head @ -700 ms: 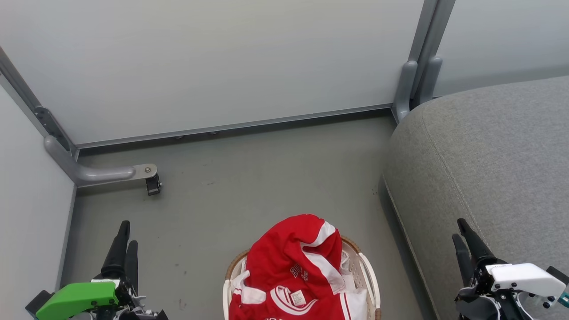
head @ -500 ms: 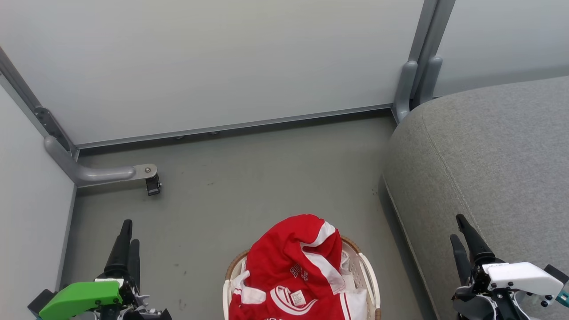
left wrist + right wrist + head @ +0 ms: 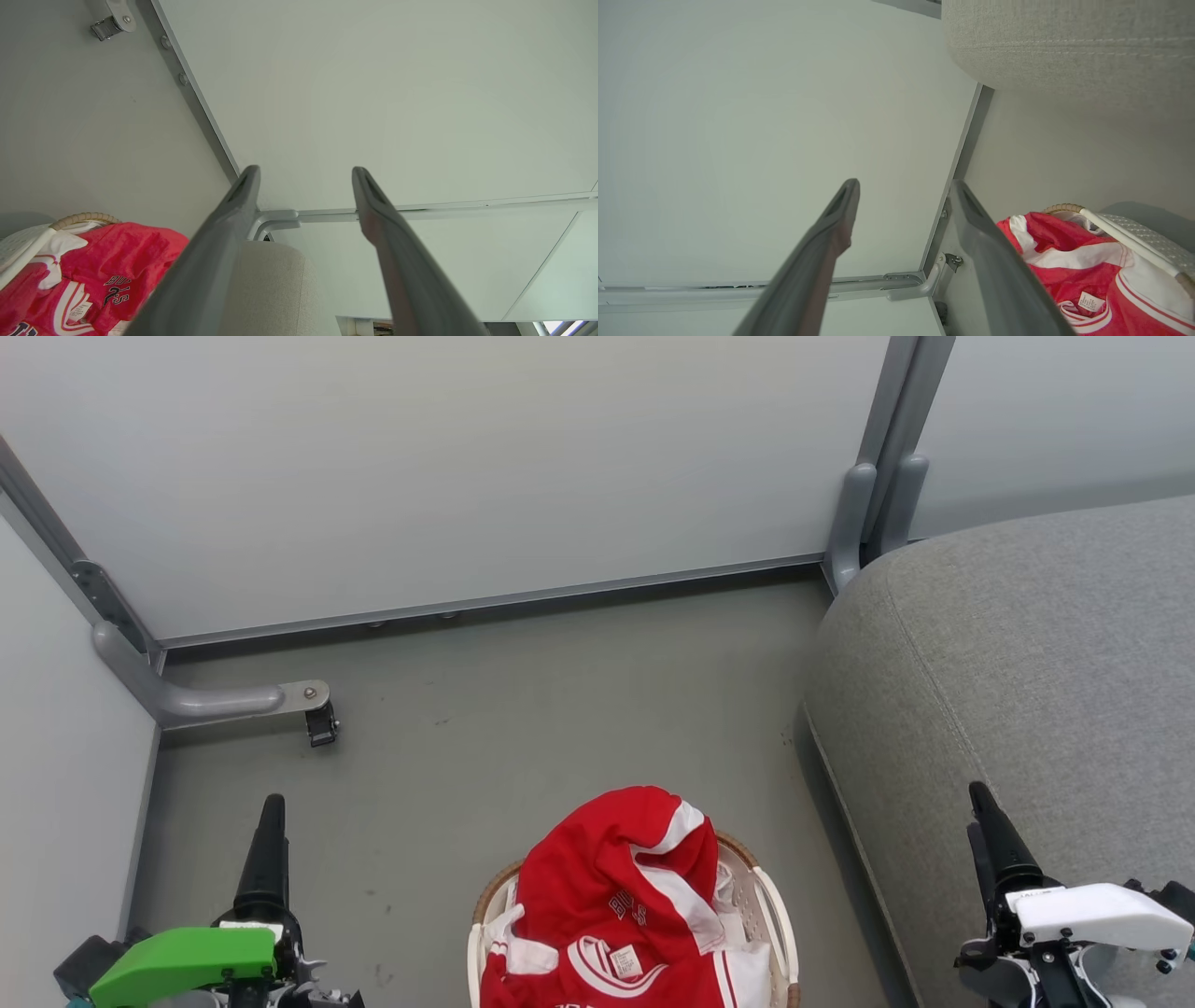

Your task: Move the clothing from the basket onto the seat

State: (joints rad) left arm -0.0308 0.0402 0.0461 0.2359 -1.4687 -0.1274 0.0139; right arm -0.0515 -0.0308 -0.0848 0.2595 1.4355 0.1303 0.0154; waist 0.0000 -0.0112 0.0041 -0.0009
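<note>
Grey floor (image 3: 560,709), pale panels (image 3: 467,457), perhaps castor (image 3: 321,725)

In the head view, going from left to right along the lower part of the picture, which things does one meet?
left gripper with the green housing → red jerseys with white stripes, heaped in the small white perforated plastic basket → right gripper with the white housing, in front of the grey fabric seat.

basket: small oval white perforated plastic basket (image 3: 761,901), near half cut off at bottom
clothing: red white-striped jerseys (image 3: 597,868), lettering unreadable, hide basket inside
seat: large grey fabric cushion (image 3: 1027,644), cropped right
</note>
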